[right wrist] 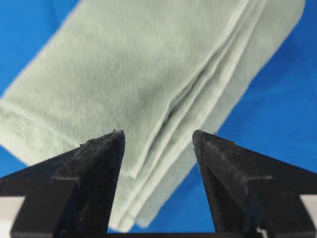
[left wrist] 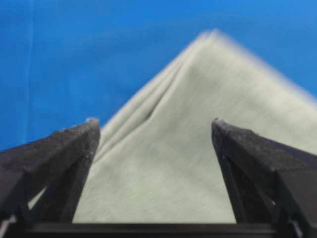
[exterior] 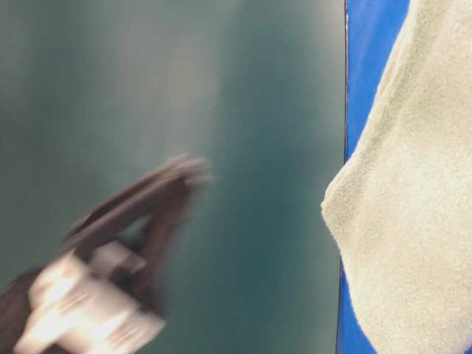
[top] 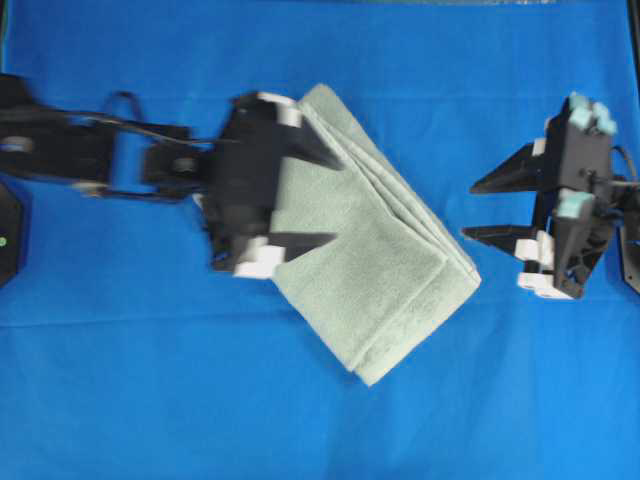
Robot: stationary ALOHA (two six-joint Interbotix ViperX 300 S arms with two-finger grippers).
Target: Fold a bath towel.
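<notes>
The bath towel (top: 375, 250) lies folded into a thick pale sage-green stack on the blue cloth, set at a slant in the middle of the overhead view. My left gripper (top: 330, 198) hovers over the towel's left part, jaws wide apart and nothing between them; in the left wrist view the towel (left wrist: 168, 163) fills the space below the left gripper (left wrist: 154, 124). My right gripper (top: 470, 210) stands open just right of the towel's layered edge, apart from it. In the right wrist view the towel's stacked edges (right wrist: 163, 84) run past the right gripper (right wrist: 158, 134).
A bright blue cloth (top: 150, 380) covers the whole table. In the table-level view, a towel bulge (exterior: 405, 221) fills the right side and a blurred gripper (exterior: 118, 258) shows at lower left against a dark green backdrop.
</notes>
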